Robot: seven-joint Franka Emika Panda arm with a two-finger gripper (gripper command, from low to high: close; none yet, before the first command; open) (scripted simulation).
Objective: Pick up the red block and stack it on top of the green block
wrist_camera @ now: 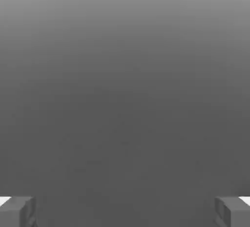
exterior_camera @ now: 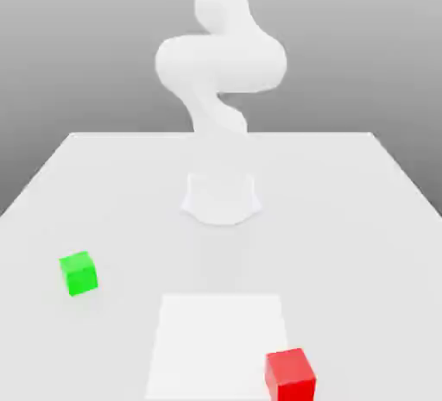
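While the jaws stand wide apart with nothing between them, fingertips (wrist_camera: 17, 212) at the hand view's lower corners, the red block (exterior_camera: 290, 374) sits upright at lower right of the counter (exterior_camera: 345, 218), slightly turned; the green block (exterior_camera: 78, 273) rests at left, well apart.

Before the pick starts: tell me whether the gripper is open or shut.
Open. In the hand view the gripper has its two fingertips far apart at opposite edges, with nothing between them.
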